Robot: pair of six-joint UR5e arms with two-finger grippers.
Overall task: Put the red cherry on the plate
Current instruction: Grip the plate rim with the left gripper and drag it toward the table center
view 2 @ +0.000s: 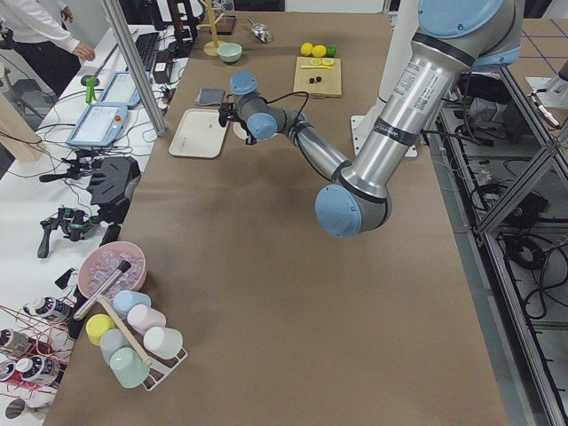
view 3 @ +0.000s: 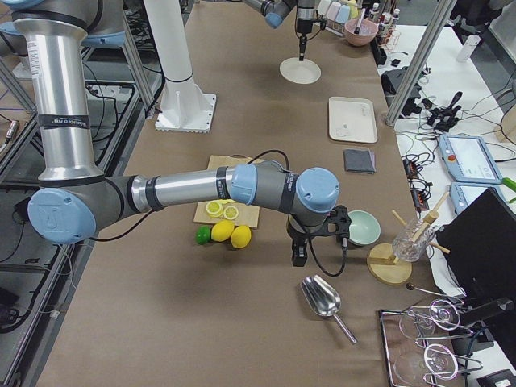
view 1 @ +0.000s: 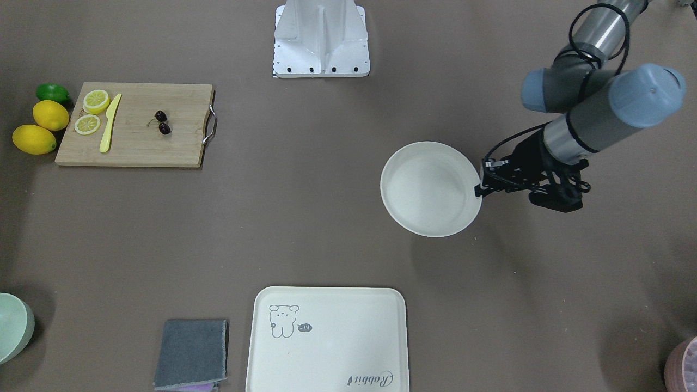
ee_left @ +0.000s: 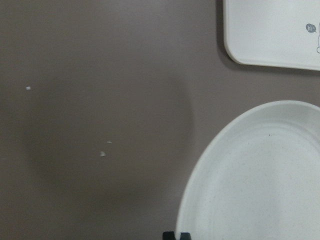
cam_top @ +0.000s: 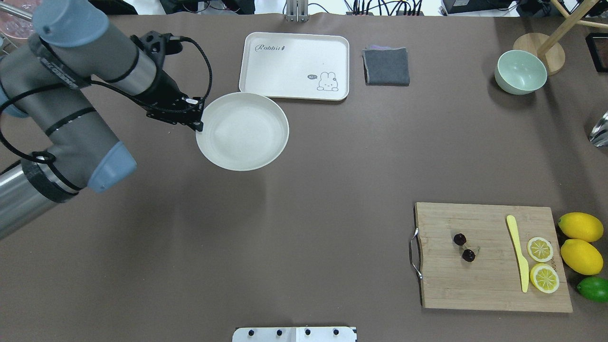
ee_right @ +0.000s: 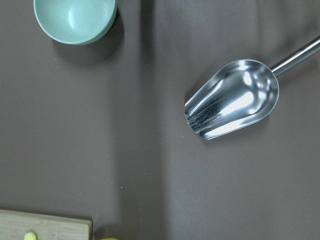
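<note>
The left hand (cam_top: 199, 125) is clamped on the rim of the plate (cam_top: 247, 137), just beside the tray (cam_top: 285, 71). The red cherry (cam_top: 464, 247) lies on the wooden cutting board (cam_top: 489, 285), well apart from the plate. The right hand (view 3: 297, 258) is open.

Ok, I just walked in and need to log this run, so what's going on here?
The left gripper pinches the rim of the plate, which looks lifted well above the table, judging by its shadow. The red cherry lies on the cutting board, far across the table, so nothing is on the plate yet. The right gripper hangs near the metal scoop and the green bowl; it is open.
</note>
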